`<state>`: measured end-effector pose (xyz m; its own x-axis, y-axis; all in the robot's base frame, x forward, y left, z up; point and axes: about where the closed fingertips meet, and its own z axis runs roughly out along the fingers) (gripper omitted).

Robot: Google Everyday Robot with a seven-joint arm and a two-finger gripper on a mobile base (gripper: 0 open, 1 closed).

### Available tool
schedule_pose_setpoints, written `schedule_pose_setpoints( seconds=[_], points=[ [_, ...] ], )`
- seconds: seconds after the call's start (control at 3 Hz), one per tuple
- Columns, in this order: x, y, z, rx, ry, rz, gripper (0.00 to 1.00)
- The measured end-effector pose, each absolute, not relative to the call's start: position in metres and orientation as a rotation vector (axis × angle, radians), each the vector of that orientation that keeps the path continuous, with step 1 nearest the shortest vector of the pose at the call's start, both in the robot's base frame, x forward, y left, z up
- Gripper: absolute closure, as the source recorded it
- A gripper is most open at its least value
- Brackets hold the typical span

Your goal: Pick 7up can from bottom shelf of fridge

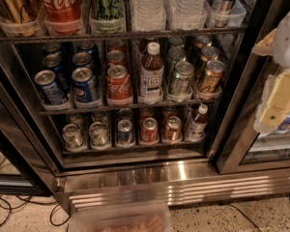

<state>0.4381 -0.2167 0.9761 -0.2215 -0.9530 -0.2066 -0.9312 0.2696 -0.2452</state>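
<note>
Gripper (279, 98) is at the right edge of view, raised, level with the middle rack (130, 104), before the fridge (135, 170) right-hand door (241, 95); open or closed: cannot tell. 7up can (73, 136) stands far down-left of it, well apart, at the left front of the bottom shelf (135, 149), upright in a clear tray. A similar silvery can (99, 134) sits just gripper-side of it; labels unreadable. Step judged: approach, can not yet reached. Next move calls for lowering, crossing left, entering under the middle rack, and taking that can without nudging its neighbour
</note>
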Motion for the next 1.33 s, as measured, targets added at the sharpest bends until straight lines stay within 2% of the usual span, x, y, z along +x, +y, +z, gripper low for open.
schedule_pose_setpoints(
  seconds=[0.67,1.0,1.33],
  points=[
    [0.431,-0.204,0.962,-1.707,2.21,-0.074,0.0],
    [0.417,-0.178,0.937,-1.673,2.177,-0.034,0.17],
    [0.409,-0.147,0.903,-1.597,2.146,0.061,0.41]
  ],
)
